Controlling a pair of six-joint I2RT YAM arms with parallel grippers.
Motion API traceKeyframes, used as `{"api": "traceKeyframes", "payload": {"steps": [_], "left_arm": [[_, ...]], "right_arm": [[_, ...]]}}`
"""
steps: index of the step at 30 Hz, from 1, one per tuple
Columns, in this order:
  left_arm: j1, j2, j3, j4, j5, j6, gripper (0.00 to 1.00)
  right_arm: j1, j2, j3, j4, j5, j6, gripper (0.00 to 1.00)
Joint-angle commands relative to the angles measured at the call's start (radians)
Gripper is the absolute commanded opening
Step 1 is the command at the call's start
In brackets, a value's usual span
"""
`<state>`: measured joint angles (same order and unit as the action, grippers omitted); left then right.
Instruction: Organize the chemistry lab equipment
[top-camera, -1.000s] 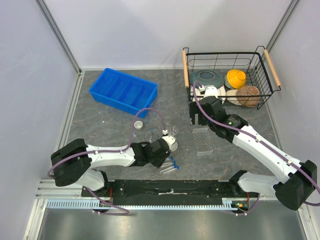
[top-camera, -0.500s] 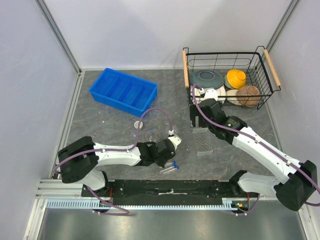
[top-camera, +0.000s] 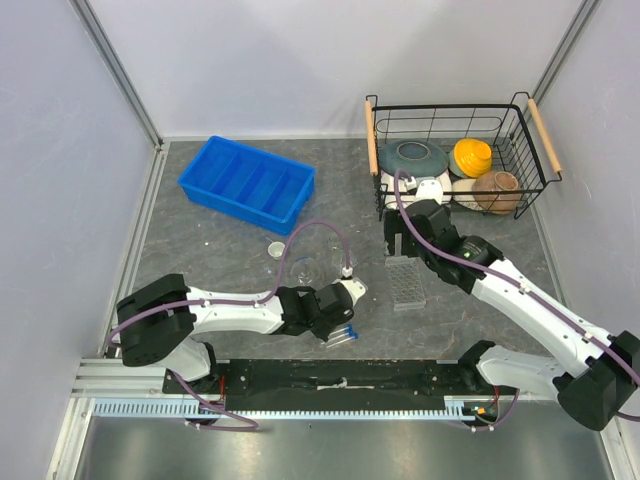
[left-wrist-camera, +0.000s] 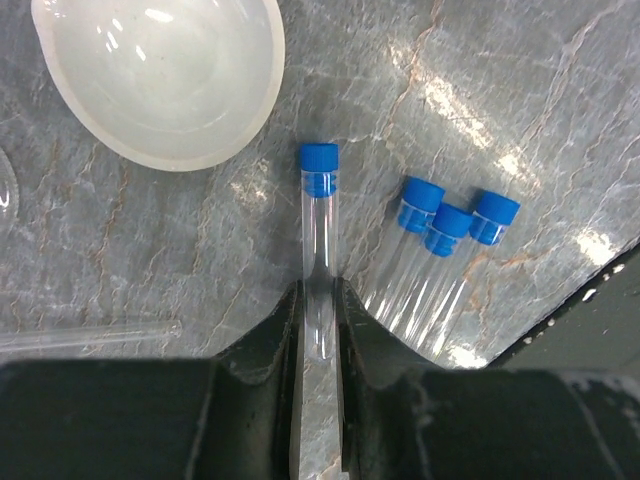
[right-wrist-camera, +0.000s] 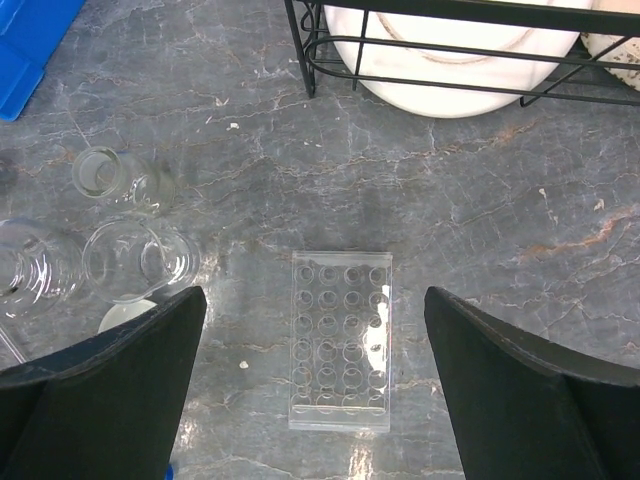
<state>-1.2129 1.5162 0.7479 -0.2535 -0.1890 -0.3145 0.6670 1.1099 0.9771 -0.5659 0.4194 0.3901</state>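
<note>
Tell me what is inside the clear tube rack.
The clear tube rack holds no tubes: every hole shows only grey table through it. Nothing covers it in the right wrist view.

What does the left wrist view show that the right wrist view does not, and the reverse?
Only the left wrist view: the left gripper closed on one blue-capped tube, three more tubes lying together beside it. Only the right wrist view: the clear tube rack, glass beakers, the black wire basket, a corner of the blue tray. Both: the grey marbled table and, probably, the white round dish, only a sliver in the right view.
</note>
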Motion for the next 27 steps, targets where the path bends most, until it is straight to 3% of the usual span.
{"api": "traceKeyframes", "payload": {"steps": [1,9,17,27], "left_arm": [[-0.008,-0.040,0.048,-0.082,-0.033,0.066,0.02],[-0.027,-0.057,0.093,-0.144,-0.115,0.086,0.02],[-0.077,-0.102,0.177,-0.231,-0.116,0.121,0.02],[-0.093,-0.346,0.182,-0.149,0.167,0.164,0.02]], "right_arm": [[0.008,-0.038,0.008,-0.028,0.018,0.023,0.98],[0.011,-0.077,-0.011,-0.051,-0.005,0.033,0.98],[0.013,-0.136,-0.046,-0.057,-0.166,0.043,0.98],[0.011,-0.318,-0.080,-0.103,-0.442,0.075,0.98]]}}
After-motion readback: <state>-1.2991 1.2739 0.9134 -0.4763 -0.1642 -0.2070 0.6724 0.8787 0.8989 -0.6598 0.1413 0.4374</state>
